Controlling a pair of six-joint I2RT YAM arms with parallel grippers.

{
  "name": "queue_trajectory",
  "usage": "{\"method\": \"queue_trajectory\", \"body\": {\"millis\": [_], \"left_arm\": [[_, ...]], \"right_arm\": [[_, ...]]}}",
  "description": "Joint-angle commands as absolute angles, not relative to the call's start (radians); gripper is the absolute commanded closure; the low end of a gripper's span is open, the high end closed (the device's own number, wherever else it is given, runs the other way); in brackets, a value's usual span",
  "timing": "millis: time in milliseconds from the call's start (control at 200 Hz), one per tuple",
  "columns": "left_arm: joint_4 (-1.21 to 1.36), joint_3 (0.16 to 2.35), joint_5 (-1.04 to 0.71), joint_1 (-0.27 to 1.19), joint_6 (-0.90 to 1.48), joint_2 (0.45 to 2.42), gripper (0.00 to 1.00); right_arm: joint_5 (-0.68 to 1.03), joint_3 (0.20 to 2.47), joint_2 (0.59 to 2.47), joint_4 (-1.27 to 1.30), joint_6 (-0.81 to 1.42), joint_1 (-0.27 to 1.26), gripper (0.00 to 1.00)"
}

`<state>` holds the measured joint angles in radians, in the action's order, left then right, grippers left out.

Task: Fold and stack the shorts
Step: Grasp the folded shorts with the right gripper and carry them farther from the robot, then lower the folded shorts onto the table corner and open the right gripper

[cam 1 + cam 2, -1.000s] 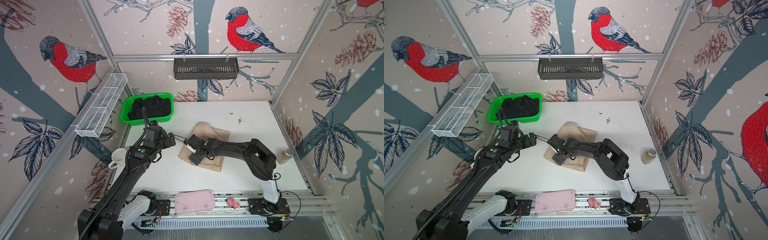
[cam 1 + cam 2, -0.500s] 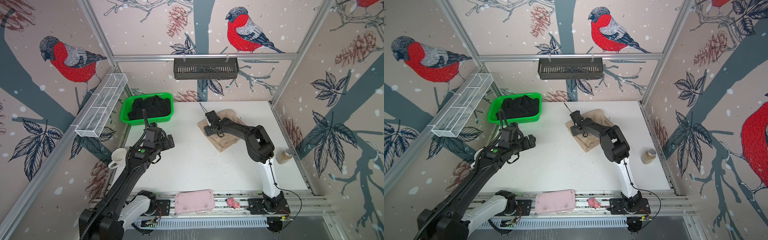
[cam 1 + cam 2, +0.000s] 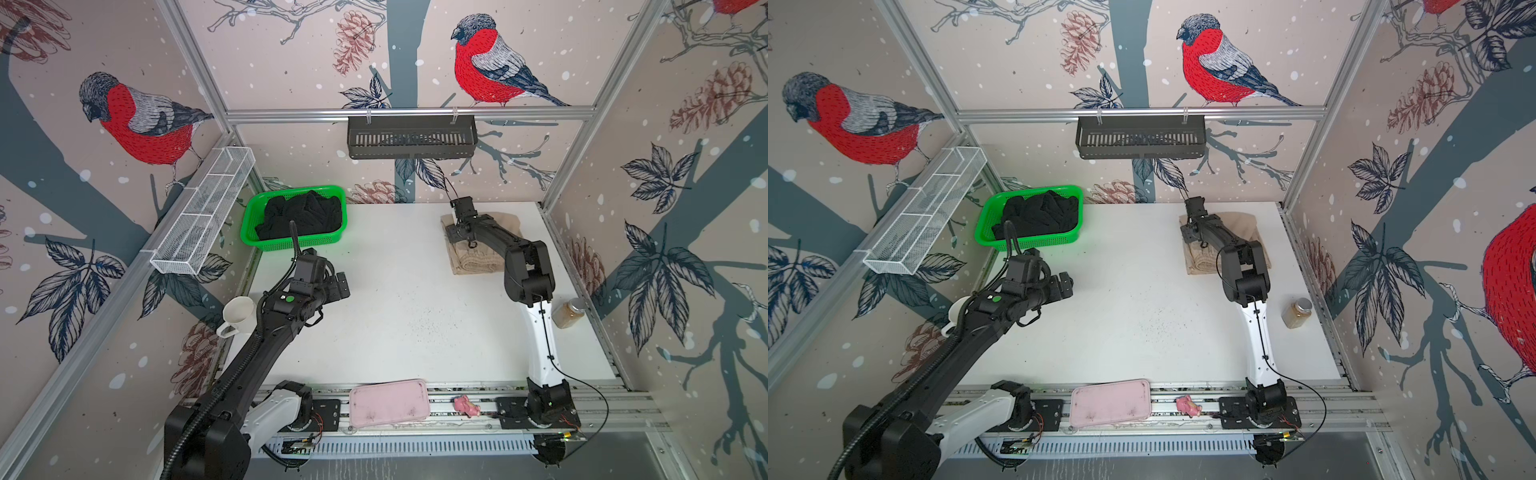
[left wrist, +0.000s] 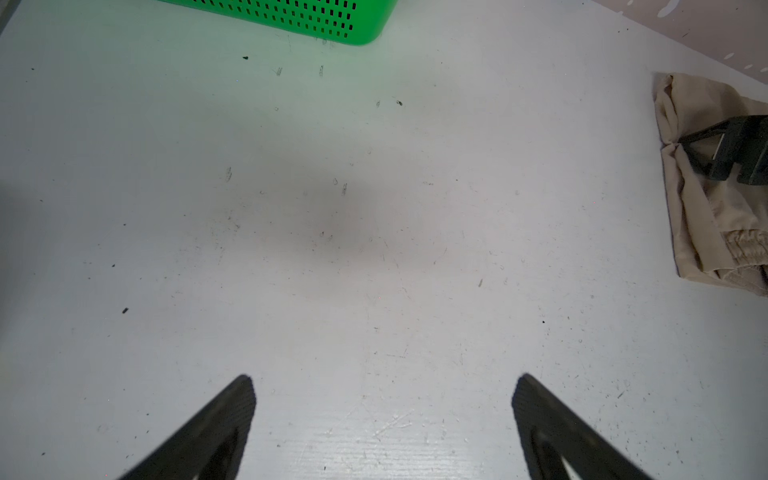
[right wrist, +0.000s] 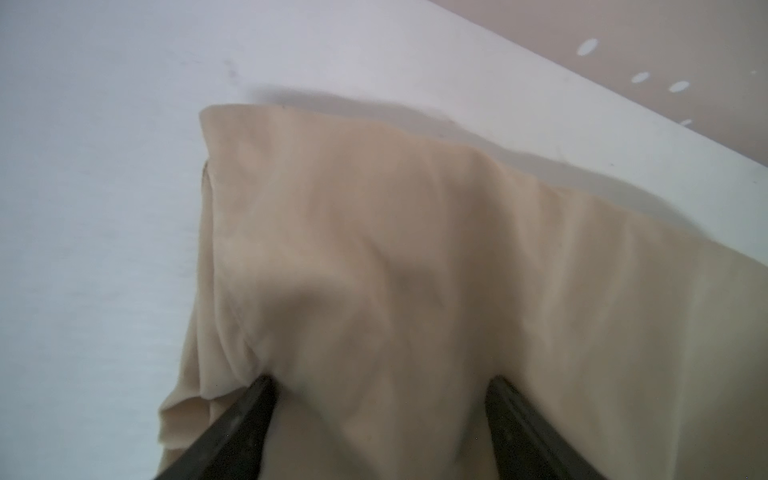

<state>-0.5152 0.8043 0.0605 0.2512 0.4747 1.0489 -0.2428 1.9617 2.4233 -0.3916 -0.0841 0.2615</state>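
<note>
The beige shorts (image 3: pixel 473 259) (image 3: pixel 1202 262) lie folded at the table's back right, with the gathered waistband towards the front. My right gripper (image 3: pixel 454 235) (image 3: pixel 1187 232) is down on their far left part. In the right wrist view its jaws (image 5: pixel 380 386) stand wide apart, open, with both tips pressed onto the beige cloth (image 5: pixel 374 249). The black shorts (image 3: pixel 299 216) (image 3: pixel 1038 216) sit bunched in the green basket (image 3: pixel 291 243) (image 3: pixel 1034 242) at the back left. My left gripper (image 3: pixel 343 286) (image 3: pixel 1065 284) (image 4: pixel 384 386) hangs open and empty over bare table in front of the basket.
A white mug (image 3: pixel 237 311) stands off the table's left edge and a jar (image 3: pixel 569 313) near its right edge. A pink tray (image 3: pixel 388 403) and a small pink rag (image 3: pixel 467 406) lie on the front rail. A white wire basket (image 3: pixel 203 216) and a black rack (image 3: pixel 411 137) hang on the walls.
My right gripper has swept from the table's middle to the back right, and the beige shorts moved there with it. My left gripper sank a little.
</note>
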Motion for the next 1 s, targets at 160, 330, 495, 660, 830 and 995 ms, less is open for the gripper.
{"method": "queue_trajectory", "body": {"millis": [160, 330, 495, 660, 830, 995], "left_arm": [[-0.490, 0.800, 0.057, 0.240, 0.482, 1.058, 0.03], [-0.491, 0.812, 0.056, 0.239, 0.482, 1.060, 0.03], [-0.488, 0.816, 0.054, 0.239, 0.486, 1.056, 0.03], [-0.490, 0.815, 0.053, 0.239, 0.480, 1.061, 0.03], [-0.481, 0.814, 0.042, 0.236, 0.471, 1.082, 0.03], [-0.465, 0.810, 0.029, 0.235, 0.468, 1.094, 0.03]], "right_arm": [[-0.186, 1.939, 2.427, -0.405, -0.282, 0.169, 0.14], [-0.090, 1.944, 2.347, -0.353, -0.273, 0.166, 0.11], [-0.078, 2.007, 2.276, -0.450, -0.099, 0.195, 0.10], [-0.207, 1.827, 2.154, -0.503, 0.078, 0.251, 0.08], [-0.279, 1.618, 2.065, -0.501, 0.171, 0.305, 0.05], [-0.279, 1.500, 2.019, -0.465, 0.224, 0.305, 0.05]]}}
